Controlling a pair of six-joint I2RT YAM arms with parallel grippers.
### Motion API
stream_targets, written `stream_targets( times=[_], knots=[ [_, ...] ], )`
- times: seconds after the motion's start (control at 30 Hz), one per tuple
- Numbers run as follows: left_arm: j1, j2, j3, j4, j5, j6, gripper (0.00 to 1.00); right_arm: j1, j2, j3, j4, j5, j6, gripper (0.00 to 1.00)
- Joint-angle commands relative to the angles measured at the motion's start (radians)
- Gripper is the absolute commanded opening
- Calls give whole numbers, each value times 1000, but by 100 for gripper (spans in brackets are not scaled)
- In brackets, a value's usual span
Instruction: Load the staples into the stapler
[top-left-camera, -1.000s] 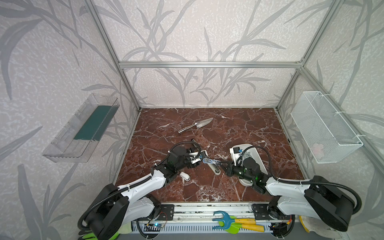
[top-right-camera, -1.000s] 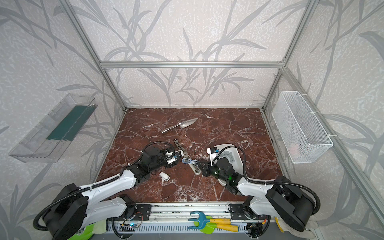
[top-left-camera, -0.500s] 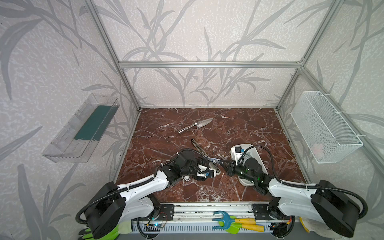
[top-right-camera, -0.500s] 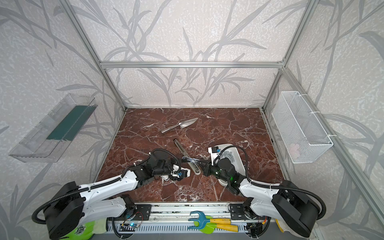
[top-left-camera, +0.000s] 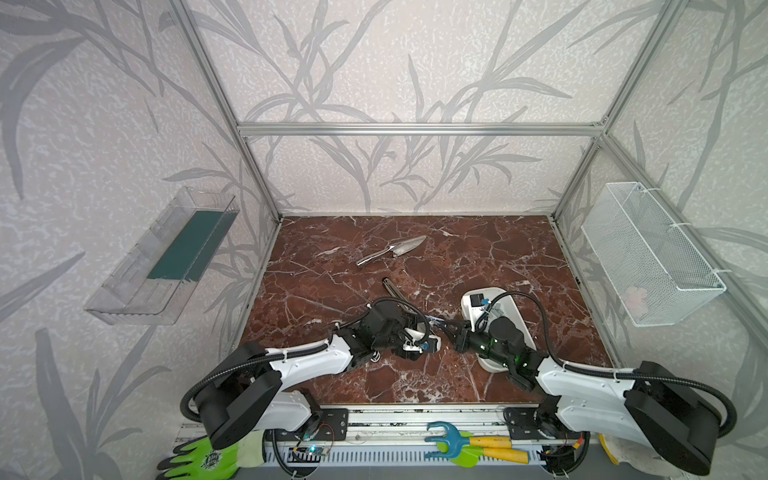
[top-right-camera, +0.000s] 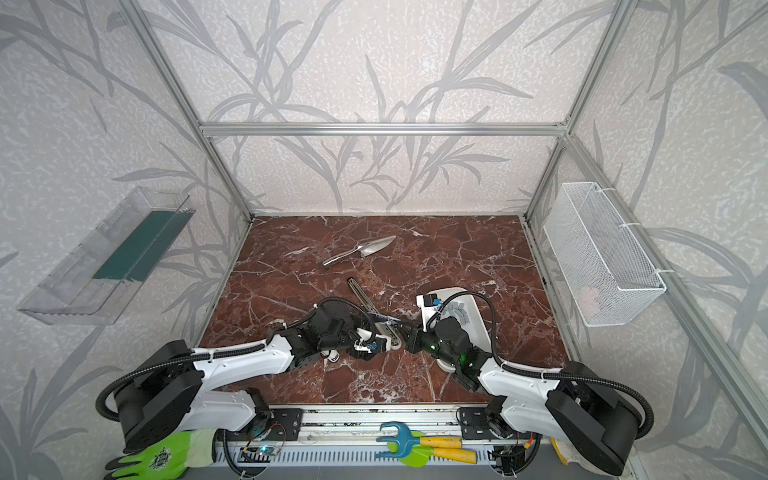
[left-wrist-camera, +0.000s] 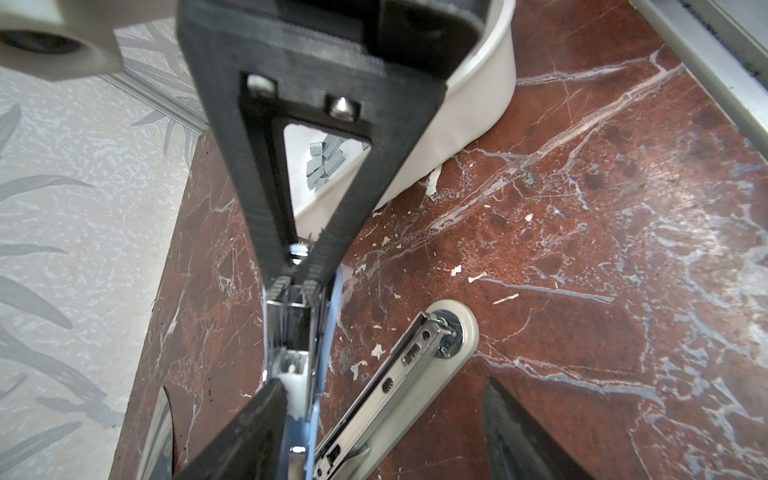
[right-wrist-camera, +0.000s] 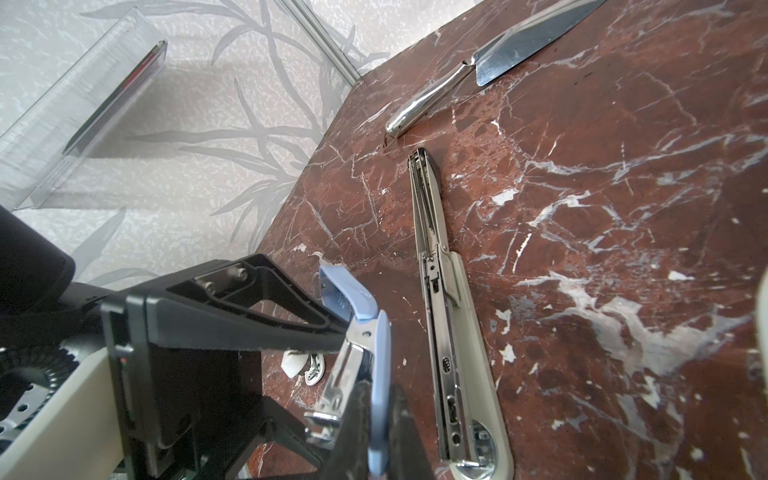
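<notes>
Shows white shells on the left arm (top-left-camera: 307, 361) and right arm (top-left-camera: 582, 382), with black joints and bulky black bases. Carries a ribbed black hose (top-left-camera: 598, 368) along each, bound by white ties. Glows green at small LEDs (top-left-camera: 517, 356) on the right wrist. Ends the right gripper (left-wrist-camera: 293, 286) in black, layer-printed fingers (left-wrist-camera: 253, 166), triangular with open centres, fixed by silver screws (left-wrist-camera: 340, 106).

Overhead view of the bench (top-left-camera: 498, 257). The left hand (top-left-camera: 423, 337) and right hand (top-left-camera: 448, 331) face each other at the opened stapler (top-left-camera: 391, 287). A white tray (top-left-camera: 468, 311) lies beneath the right arm (top-left-camera: 582, 380), and a steel trowel (top-left-camera: 392, 249) lies farther back.
</notes>
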Motion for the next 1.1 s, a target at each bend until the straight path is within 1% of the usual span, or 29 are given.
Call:
stream_targets(
  times=[0.0, 0.17, 0.33, 0.5, 0.63, 0.73, 0.87, 1.07],
  knots=[
    [-7, 27, 48, 51, -11, 18, 70, 29, 11, 8, 82, -74, -11, 0],
    [-10, 32, 52, 53, -26, 20, 66, 36, 20, 10, 79, -62, -14, 0],
    [-10, 0, 28, 88, -36, 9, 69, 36, 29, 16, 58, -43, -14, 0],
    [-10, -81, -39, 177, -60, -12, 70, 36, 49, 19, 30, -5, -8, 0],
    [-10, -142, -61, 138, -88, -5, 70, 36, 67, 24, 36, -6, -6, 0],
    [-10, -165, -66, 100, -85, -1, 71, 36, 82, 30, 43, -15, -3, 0],
    [-11, -144, -59, 82, -70, 6, 74, 39, 98, 24, 122, -65, 1, 0],
    [-10, -86, -37, 57, -17, 25, 77, 66, 77, 30, 102, -48, -14, 0]
  ],
)
